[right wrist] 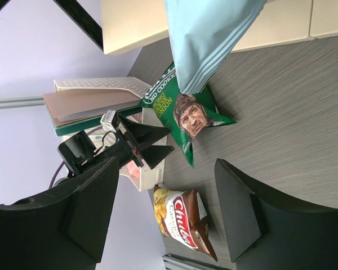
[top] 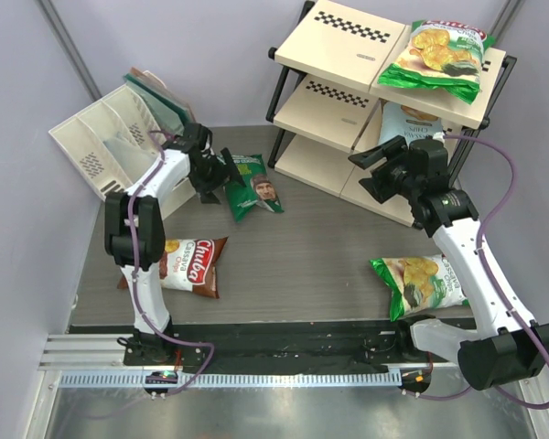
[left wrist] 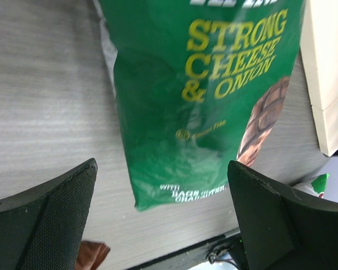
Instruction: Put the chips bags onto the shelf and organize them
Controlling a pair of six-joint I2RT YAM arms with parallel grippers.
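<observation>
The shelf (top: 343, 41) stands at the back right. A green-and-white chips bag (top: 439, 55) lies on its top board. A light blue bag (top: 410, 123) sits on the middle board and hangs over its edge in the right wrist view (right wrist: 208, 39). My right gripper (top: 364, 174) is open and empty just left of it (right wrist: 166, 169). Another green-and-white bag (top: 421, 282) lies on the table at the near right. A brown Chuba bag (top: 190, 263) lies at the near left. My left gripper (top: 221, 176) is open, over the end of a dark green bag (left wrist: 203, 112).
A white slotted plastic organizer (top: 105, 146) holding flat folders (top: 156, 91) leans at the back left, close behind my left arm. The table's front edge carries a black rail (top: 284, 343). Purple-grey walls close in the left, back and right.
</observation>
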